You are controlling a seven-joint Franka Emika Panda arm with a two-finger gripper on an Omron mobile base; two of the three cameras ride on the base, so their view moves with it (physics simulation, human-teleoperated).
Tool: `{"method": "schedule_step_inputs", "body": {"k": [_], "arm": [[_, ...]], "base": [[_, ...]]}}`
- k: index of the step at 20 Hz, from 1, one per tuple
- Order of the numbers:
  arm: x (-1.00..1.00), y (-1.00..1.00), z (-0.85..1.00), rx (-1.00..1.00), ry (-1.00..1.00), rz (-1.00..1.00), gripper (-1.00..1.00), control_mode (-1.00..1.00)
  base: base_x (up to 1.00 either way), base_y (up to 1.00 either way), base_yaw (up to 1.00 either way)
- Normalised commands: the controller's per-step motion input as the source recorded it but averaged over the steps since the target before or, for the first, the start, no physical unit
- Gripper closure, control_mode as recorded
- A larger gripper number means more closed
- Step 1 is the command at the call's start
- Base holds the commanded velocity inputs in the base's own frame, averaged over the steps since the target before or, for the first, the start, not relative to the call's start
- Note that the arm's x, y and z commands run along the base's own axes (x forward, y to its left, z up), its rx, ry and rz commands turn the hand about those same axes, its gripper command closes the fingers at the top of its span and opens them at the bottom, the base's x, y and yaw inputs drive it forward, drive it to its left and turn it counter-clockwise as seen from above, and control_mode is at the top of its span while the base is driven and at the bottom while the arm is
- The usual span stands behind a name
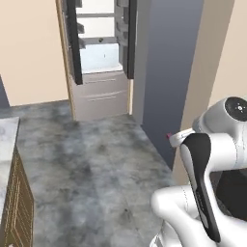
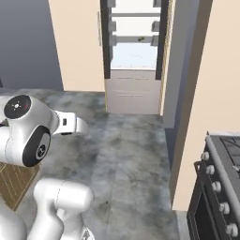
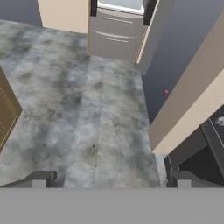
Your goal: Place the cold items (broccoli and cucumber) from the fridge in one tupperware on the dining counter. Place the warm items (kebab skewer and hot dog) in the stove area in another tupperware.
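Claw [image 3: 111, 179] hangs with fingers spread wide apart over grey floor [image 3: 83, 109], facing the fridge [image 3: 116, 35].

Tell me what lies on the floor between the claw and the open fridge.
Bare grey floor between claw and fridge, per the hand view.

arm [image 1: 202, 183]: folded, elbow raised | tool [image 3: 111, 179]: jaws spread wide, holding nothing

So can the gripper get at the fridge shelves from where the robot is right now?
Probably not. The fridge stands open, but a wide stretch of bare floor lies between it and the folded arm. The open gripper points at the floor, so the base would likely have to drive closer.
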Motion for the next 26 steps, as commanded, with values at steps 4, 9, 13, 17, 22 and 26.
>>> {"method": "schedule_step_inputs", "body": {"k": [4,9,13,17,22,26], "arm": [[0.0,0.0,0.0,0.0,0.0,0.0,-1.0,1.0],[0.0,0.0,0.0,0.0,0.0,0.0,-1.0,1.0],[0.0,0.0,0.0,0.0,0.0,0.0,-1.0,1.0],[0.0,0.0,0.0,0.0,0.0,0.0,-1.0,1.0],[0.0,0.0,0.0,0.0,0.0,0.0,-1.0,1.0],[0.0,0.0,0.0,0.0,0.0,0.0,-1.0,1.0]], "base": [[1.0,-0.37,0.14],[1.0,-0.3,0.14],[1.0,-0.33,0.15],[1.0,-0.35,0.15],[1.0,-0.38,0.14],[1.0,-0.45,0.12]]}}
